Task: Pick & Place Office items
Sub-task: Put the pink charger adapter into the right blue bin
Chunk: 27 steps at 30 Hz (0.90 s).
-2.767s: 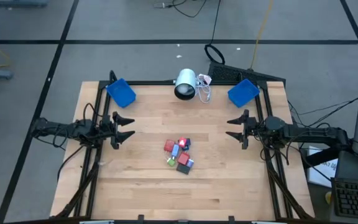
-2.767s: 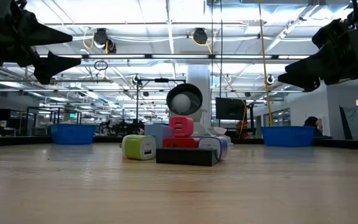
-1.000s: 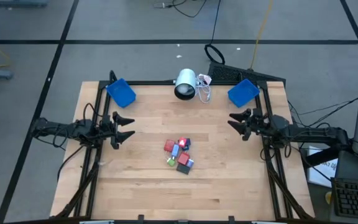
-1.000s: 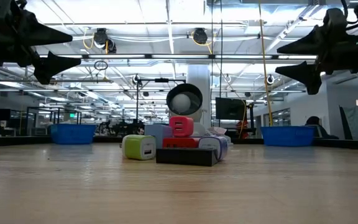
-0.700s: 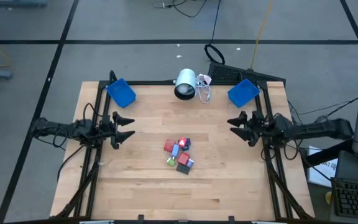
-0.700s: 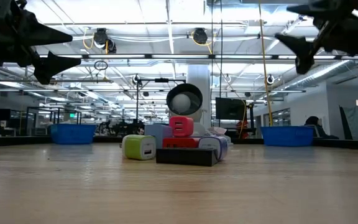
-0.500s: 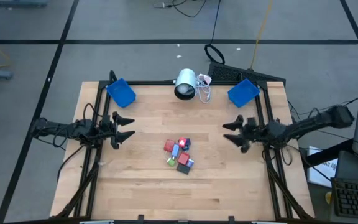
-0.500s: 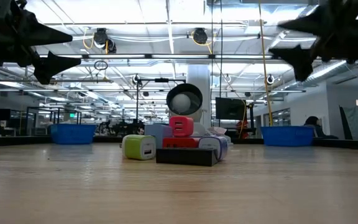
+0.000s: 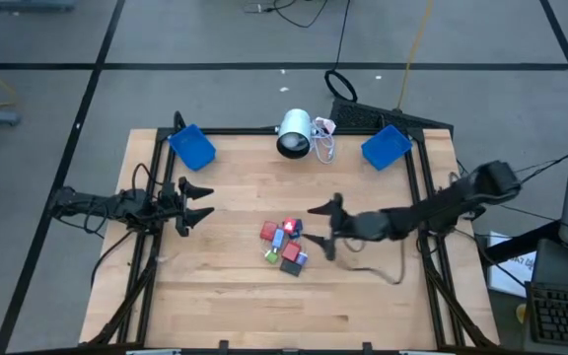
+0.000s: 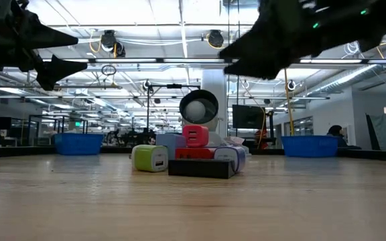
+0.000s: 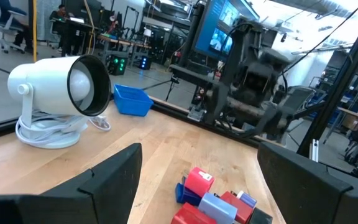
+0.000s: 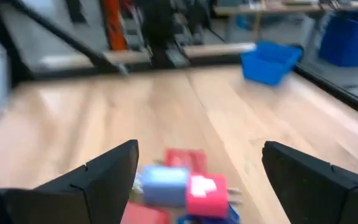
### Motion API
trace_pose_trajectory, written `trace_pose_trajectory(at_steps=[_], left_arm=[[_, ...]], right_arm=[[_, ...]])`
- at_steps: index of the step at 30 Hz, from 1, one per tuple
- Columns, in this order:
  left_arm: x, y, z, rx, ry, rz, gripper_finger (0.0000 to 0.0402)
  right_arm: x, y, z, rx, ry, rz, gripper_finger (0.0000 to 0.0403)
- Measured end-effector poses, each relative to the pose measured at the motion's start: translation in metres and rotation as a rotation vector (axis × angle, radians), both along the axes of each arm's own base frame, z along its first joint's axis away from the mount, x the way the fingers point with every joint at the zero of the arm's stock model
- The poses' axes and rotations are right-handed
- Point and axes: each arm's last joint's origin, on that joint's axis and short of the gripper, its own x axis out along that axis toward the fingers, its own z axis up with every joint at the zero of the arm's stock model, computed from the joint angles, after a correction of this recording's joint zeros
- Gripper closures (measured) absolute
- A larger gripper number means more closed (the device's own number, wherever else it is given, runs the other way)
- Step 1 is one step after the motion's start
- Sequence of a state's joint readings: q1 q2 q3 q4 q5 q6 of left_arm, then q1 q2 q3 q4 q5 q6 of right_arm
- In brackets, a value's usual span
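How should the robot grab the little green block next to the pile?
Probably from straight above, pinching the small green-and-white cube-shaped block across two flat opposite sides. It sits at the pile's edge nearest the left arm, with bare wooden table beside it, so a finger fits there. The right hand, open, hovers just beside the pile.

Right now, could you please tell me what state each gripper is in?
Left gripper: open, holding nothing.
Right gripper: open, holding nothing, beside the office items.

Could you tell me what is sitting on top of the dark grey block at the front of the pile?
In the low view, a red piece rises above the dark grey block, flanked by a green one and a pale purple one. They rest behind and beside it, not on it.
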State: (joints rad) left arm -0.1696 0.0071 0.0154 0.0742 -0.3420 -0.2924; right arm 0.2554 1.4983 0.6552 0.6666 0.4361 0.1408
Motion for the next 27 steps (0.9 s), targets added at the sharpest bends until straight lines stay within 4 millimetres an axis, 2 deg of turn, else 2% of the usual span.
trace_pose_trajectory(at_steps=[4, 8, 13, 21, 27], left_arm=[[0.000, 0.000, 0.000, -0.001, -0.005, -0.001, 0.0078], [0.000, 0.000, 0.000, -0.001, -0.004, -0.001, 0.0078], [0.000, 0.000, 0.000, -0.001, -0.004, 0.000, 0.0078], [0.000, 0.000, 0.000, -0.001, -0.004, -0.001, 0.0078], [0.000, 0.000, 0.000, -0.001, -0.005, 0.000, 0.0078]], right_arm=[[0.022, 0.000, -0.018, -0.067, 0.081, -0.015, 0.0073], [0.031, -0.007, -0.039, -0.104, 0.161, -0.034, 0.0073], [0.038, -0.013, -0.056, -0.049, 0.178, -0.073, 0.0073], [0.050, -0.011, -0.070, -0.050, 0.175, -0.042, 0.0073], [0.052, -0.011, -0.079, -0.057, 0.204, -0.042, 0.0074]])
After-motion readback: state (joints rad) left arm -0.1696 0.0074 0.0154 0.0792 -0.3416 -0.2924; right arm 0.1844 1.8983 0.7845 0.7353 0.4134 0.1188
